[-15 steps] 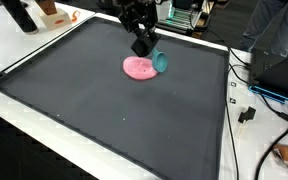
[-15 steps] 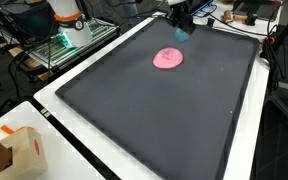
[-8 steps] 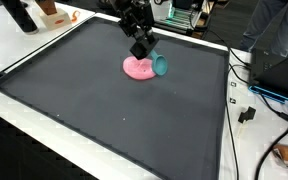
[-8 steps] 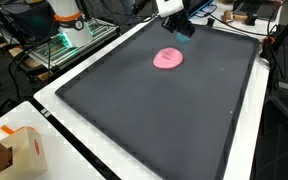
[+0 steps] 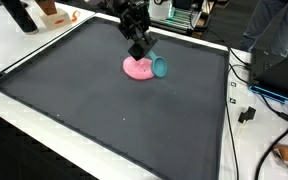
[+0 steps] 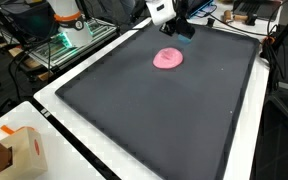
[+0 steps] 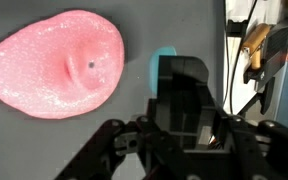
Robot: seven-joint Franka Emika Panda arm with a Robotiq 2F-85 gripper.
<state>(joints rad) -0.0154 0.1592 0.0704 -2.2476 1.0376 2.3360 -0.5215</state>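
Teal cup (image 5: 160, 66) is held above the black surface (image 5: 94, 120), just beside the pink disc (image 5: 136, 68). My fingers (image 5: 142, 49) have come down a little since a second ago and hang above. I cannot tell whether they are spread or pressed together. I judge it held.

Black mat (image 5: 104, 110) with raised rim over white table (image 5: 34, 135). Cables (image 5: 246, 100) along one table edge. Cardboard box (image 6: 12, 150) at a corner, wire rack (image 6: 69, 45) behind, green-lit. Even indoor light.
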